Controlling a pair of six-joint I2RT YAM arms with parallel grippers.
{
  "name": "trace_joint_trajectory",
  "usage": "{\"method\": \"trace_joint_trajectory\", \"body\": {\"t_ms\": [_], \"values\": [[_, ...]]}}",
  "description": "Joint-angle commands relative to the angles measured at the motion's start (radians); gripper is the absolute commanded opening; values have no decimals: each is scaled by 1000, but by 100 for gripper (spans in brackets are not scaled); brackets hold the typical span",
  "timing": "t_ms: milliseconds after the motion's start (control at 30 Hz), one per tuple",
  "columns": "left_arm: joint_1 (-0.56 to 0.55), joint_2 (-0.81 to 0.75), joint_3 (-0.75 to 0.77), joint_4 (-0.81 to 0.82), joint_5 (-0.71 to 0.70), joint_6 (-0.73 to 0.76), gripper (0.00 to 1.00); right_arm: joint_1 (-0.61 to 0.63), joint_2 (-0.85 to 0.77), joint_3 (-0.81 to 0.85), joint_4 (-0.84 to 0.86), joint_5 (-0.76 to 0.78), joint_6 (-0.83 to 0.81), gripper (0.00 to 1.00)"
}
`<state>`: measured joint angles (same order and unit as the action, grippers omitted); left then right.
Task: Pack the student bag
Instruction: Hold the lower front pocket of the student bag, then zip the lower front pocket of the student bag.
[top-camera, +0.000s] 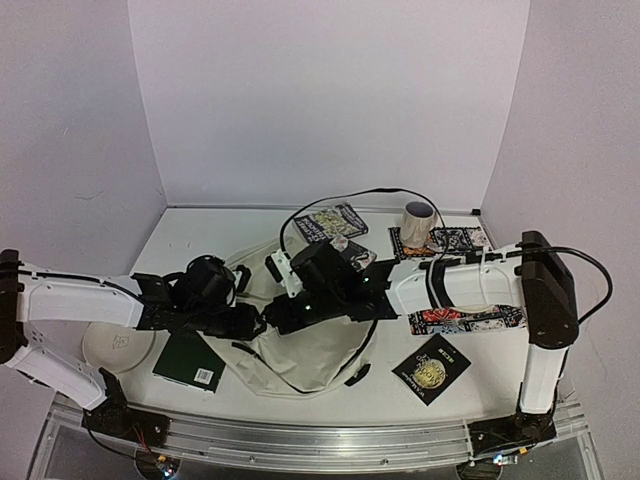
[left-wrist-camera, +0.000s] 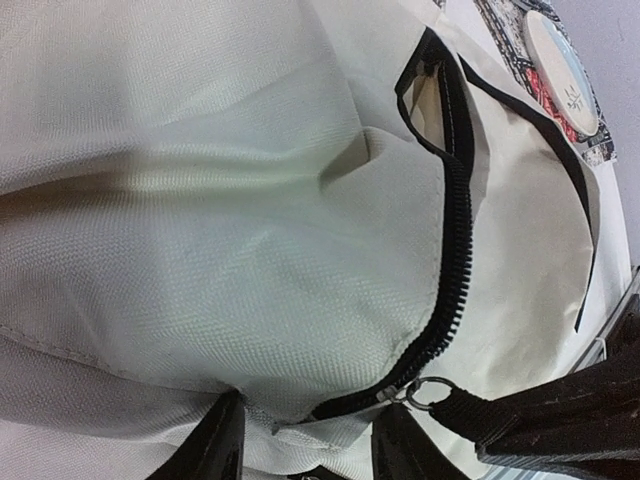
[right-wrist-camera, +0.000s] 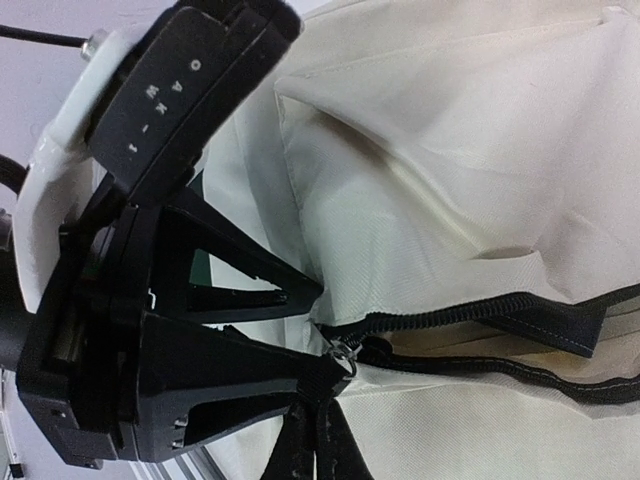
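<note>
The student bag (top-camera: 315, 352) is a cream fabric backpack lying flat at the middle front of the table. Its black zipper (left-wrist-camera: 452, 250) is partly open, with the gap showing in the right wrist view (right-wrist-camera: 500, 335). My left gripper (top-camera: 250, 322) is at the bag's left end, and its fingers (left-wrist-camera: 215, 450) stand on either side of a fold of cream fabric near the zipper's closed end. My right gripper (top-camera: 278, 318) meets it there and is shut on the black zipper pull strap (right-wrist-camera: 335, 385), which hangs from a small metal ring (left-wrist-camera: 428, 392).
A dark green book (top-camera: 190, 360) and a white plate (top-camera: 118, 345) lie front left. A black book with a gold emblem (top-camera: 432, 367) lies front right. Patterned books (top-camera: 330, 222), a mug (top-camera: 418, 222) and patterned cloth mats (top-camera: 468, 320) are behind and to the right.
</note>
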<state>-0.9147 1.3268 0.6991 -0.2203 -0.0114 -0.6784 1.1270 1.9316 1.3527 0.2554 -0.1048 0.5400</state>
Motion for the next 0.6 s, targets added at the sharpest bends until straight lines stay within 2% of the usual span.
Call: {"method": "trace_joint_trajectory", "body": {"t_ms": [0, 67, 167, 200, 567], "values": [[2, 35, 22, 89, -56, 12, 36, -2, -67, 64, 27, -41, -15, 0], [2, 44, 19, 101, -49, 13, 25, -2, -65, 65, 27, -39, -15, 0], [0, 42, 8, 104, -33, 19, 3, -8, -67, 63, 21, -28, -14, 0], [0, 34, 2, 103, -24, 20, 0, -15, -68, 60, 18, -26, -12, 0], [0, -110, -105, 67, 6, -14, 0, -177, -103, -2, -24, -15, 0, 0]]}}
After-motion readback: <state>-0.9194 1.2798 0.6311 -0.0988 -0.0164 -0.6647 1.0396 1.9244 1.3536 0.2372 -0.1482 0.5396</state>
